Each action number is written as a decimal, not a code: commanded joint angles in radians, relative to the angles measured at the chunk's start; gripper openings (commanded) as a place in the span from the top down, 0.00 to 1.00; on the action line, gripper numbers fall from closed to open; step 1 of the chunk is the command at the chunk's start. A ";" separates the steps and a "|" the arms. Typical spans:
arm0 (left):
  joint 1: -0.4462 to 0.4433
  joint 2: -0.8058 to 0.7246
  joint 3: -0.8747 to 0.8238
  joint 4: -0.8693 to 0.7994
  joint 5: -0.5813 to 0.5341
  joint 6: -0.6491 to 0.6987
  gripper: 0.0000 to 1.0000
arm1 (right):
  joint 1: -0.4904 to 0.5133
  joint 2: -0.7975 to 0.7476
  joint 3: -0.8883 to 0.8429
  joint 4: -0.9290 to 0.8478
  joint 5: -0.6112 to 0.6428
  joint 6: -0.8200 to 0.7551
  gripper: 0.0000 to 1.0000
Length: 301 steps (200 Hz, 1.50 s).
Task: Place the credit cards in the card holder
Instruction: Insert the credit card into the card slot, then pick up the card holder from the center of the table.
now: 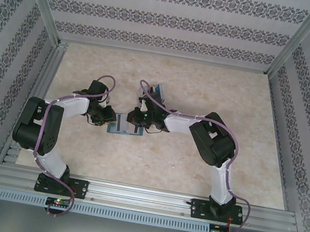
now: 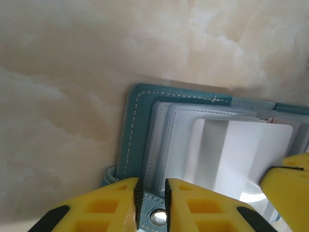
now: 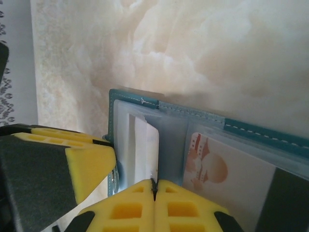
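With the soft teal card holder [image 2: 137, 125] open on the marbled tabletop [image 2: 72, 72], left tool [image 2: 152, 193] straddles its edge (not yet gripping); right tool [image 3: 154, 186] clenches a thin white plastic card [image 3: 145, 147], aimed slotward.

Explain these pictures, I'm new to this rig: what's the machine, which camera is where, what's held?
Two robot arms are bolted at the near edge of a table. The wide picture looks down from above and behind them; the other two come from a camera on each wrist, looking past that arm's own hand. An open teal card holder lies on the table. The left hand is part open around its edge; the right hand is shut on a white card at a clear sleeve.
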 commanded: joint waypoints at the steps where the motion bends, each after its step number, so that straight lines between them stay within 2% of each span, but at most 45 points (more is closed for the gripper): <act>1: 0.006 -0.011 -0.039 -0.016 0.002 -0.016 0.76 | 0.032 0.031 0.031 -0.041 0.085 0.000 0.95; 32: 0.006 -0.016 -0.056 0.001 0.017 -0.028 0.76 | 0.063 0.039 0.043 -0.044 0.154 0.007 0.95; 62: 0.006 -0.031 -0.066 0.010 0.032 -0.041 0.76 | 0.080 0.064 0.059 -0.035 0.162 0.021 0.94; 81: 0.006 -0.041 -0.060 0.002 0.036 -0.040 0.75 | 0.085 0.060 0.049 -0.029 0.165 0.016 0.89; 106: 0.006 -0.069 -0.043 -0.024 0.034 -0.040 0.71 | 0.076 0.022 0.023 -0.032 0.160 0.007 0.78; 139: 0.012 -0.111 0.008 -0.090 0.020 -0.019 0.65 | 0.057 -0.068 0.007 -0.118 0.185 -0.053 0.69; 172: 0.017 -0.177 0.030 -0.122 -0.003 0.001 0.58 | 0.044 -0.148 0.003 -0.212 0.220 -0.125 0.66; 207: 0.013 -0.211 0.007 -0.127 -0.006 0.020 0.55 | 0.033 -0.162 -0.020 -0.241 0.219 -0.166 0.65; 239: -0.025 -0.182 0.025 -0.172 -0.064 0.068 0.51 | 0.027 -0.142 -0.044 -0.224 0.196 -0.163 0.65; 267: -0.102 -0.156 0.070 -0.242 -0.191 0.106 0.46 | 0.026 -0.147 -0.063 -0.215 0.197 -0.158 0.64; 301: -0.183 -0.115 0.106 -0.269 -0.285 0.126 0.35 | 0.022 -0.154 -0.071 -0.209 0.190 -0.154 0.64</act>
